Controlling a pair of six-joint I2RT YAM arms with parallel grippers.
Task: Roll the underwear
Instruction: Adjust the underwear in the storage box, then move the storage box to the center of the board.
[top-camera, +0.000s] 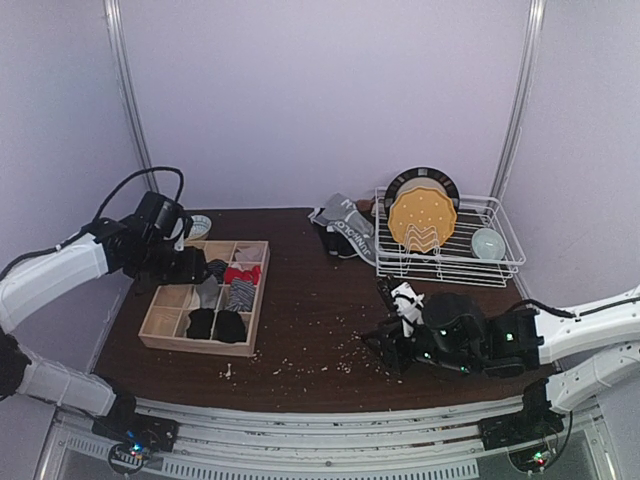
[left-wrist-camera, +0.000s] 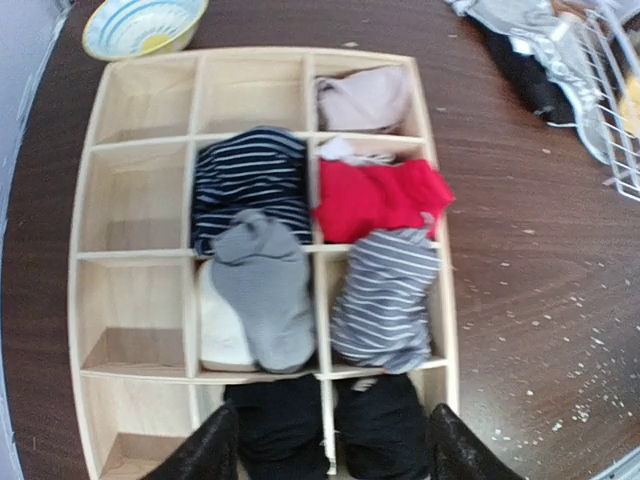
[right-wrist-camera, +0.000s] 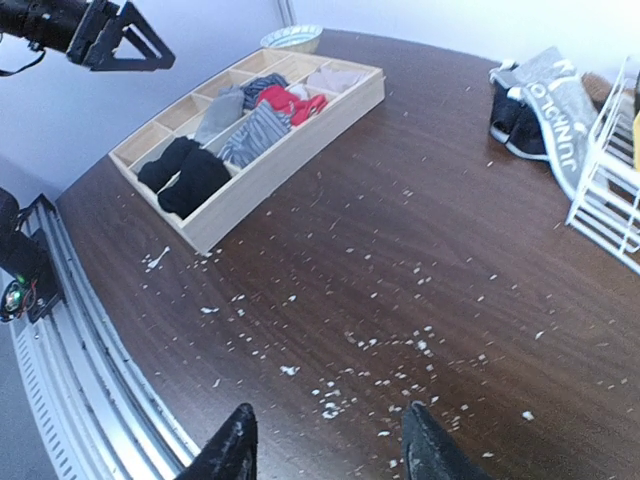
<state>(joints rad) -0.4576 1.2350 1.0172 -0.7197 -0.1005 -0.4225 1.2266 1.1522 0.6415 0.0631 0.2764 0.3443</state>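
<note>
A heap of unrolled underwear (top-camera: 341, 230), grey with a white-lettered waistband over black, lies at the back of the table beside the rack; the same underwear heap (right-wrist-camera: 540, 100) sits far from my right gripper. Rolled pieces fill the wooden organizer (left-wrist-camera: 90, 170): a grey roll (left-wrist-camera: 265, 300), two black rolls (left-wrist-camera: 275, 425), striped and red ones. My left gripper (left-wrist-camera: 330, 455) hangs open just above the black rolls, nothing between its fingers. My right gripper (right-wrist-camera: 330, 450) is open over bare, crumb-strewn table near the front edge, holding nothing.
A white wire dish rack (top-camera: 500, 262) with a yellow plate (top-camera: 422, 220) and a bowl stands at the back right. A small blue-and-yellow bowl (left-wrist-camera: 145, 25) sits behind the organizer. White crumbs dot the dark tabletop (right-wrist-camera: 400, 250). A metal rail runs along the near edge.
</note>
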